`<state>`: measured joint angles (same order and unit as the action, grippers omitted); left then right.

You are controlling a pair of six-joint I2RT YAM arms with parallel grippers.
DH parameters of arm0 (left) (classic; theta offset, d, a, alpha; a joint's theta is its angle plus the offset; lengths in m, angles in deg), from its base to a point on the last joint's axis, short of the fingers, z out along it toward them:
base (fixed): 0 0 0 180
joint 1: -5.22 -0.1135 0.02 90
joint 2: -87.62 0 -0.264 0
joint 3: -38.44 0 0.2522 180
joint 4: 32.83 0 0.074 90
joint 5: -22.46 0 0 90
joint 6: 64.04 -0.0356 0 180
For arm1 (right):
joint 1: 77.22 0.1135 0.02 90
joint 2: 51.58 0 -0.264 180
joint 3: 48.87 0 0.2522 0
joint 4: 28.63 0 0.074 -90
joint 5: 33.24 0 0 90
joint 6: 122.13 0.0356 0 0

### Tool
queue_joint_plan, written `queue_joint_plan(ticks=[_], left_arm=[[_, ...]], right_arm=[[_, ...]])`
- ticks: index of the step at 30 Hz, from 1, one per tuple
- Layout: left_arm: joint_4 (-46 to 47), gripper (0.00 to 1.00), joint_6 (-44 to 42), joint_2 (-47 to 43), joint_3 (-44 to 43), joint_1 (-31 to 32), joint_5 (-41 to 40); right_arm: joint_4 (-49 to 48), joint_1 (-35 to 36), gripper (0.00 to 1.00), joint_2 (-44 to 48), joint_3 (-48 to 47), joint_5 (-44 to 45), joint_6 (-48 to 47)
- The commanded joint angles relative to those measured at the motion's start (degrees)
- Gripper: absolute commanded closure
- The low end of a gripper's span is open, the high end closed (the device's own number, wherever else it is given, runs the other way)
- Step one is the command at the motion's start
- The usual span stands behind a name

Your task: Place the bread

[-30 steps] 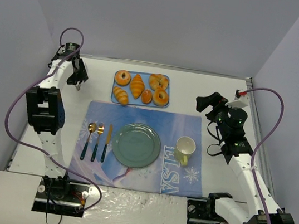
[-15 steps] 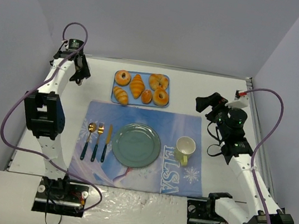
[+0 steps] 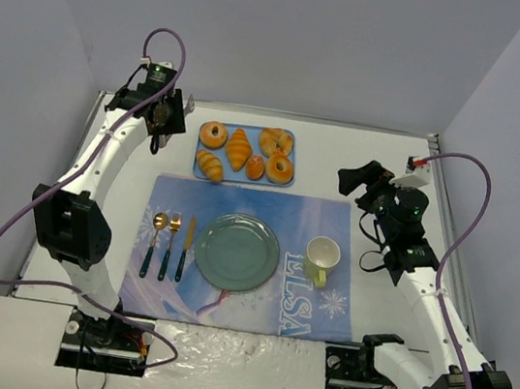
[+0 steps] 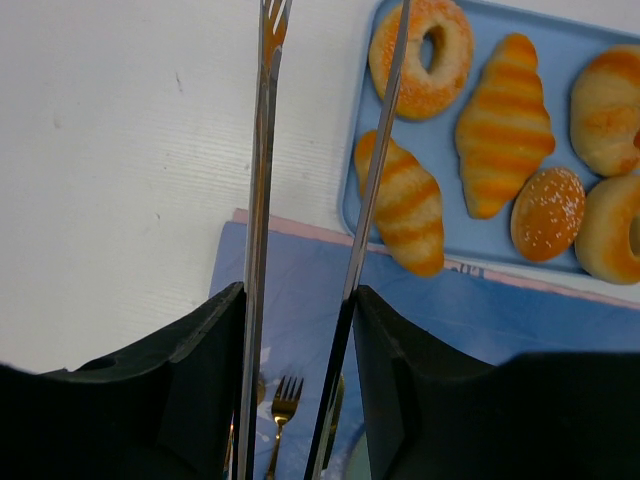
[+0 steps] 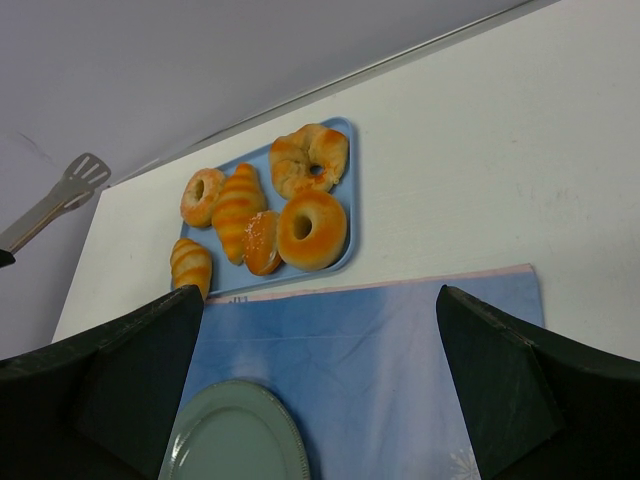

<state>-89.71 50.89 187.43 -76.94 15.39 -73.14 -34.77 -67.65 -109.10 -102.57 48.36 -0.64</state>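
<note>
The bread [image 3: 211, 165] [image 4: 405, 203] [image 5: 190, 265], a small golden ridged roll, lies at the near-left corner of the blue tray [image 3: 242, 180] [image 4: 470, 235]. My left gripper [image 3: 161, 119] [image 4: 300, 300] hovers just left of the tray, shut on metal tongs [image 4: 262, 150] [image 5: 60, 200]. The tong arms stand apart with nothing between them, and the right arm crosses over the tray's left edge beside the bread. The green plate [image 3: 237, 252] [image 5: 235, 435] sits bare on the mat. My right gripper [image 3: 355, 179] [image 5: 320, 390] hangs open above the mat's right side.
A larger croissant [image 3: 238, 148], a seeded bun [image 3: 255, 166], two ring doughnuts [image 3: 213, 135] [image 3: 280, 167] and a knotted roll [image 3: 275, 141] share the tray. A yellow mug [image 3: 322, 258] and gold cutlery [image 3: 170, 240] rest on the blue placemat [image 3: 312, 305]. Walls enclose the table.
My left arm has swung right from the far-left edge, bringing the tongs next to the tray. The right arm has stayed put.
</note>
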Motion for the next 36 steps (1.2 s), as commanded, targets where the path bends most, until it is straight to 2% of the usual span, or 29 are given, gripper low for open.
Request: queue_joint_plan(ticks=[1,16,20,36], left_arm=[[-0.12,0.60,-0.84,-4.54,1.87,2.31,-0.48],[0.48,0.56,0.09,-8.21,10.30,11.73,-2.75],[0.41,0.52,0.42,-8.92,12.15,13.25,-3.89],[1.20,0.52,1.04,-8.14,15.79,16.45,-6.80]], right_arm=[[-3.65,0.55,0.00,1.27,-1.10,-0.38,0.07],[-2.76,0.71,0.00,1.34,-1.75,-0.21,-0.56],[-2.88,0.74,0.00,1.48,-1.32,-0.18,-0.55],[-2.86,0.72,0.00,2.06,-0.31,0.41,-0.37]])
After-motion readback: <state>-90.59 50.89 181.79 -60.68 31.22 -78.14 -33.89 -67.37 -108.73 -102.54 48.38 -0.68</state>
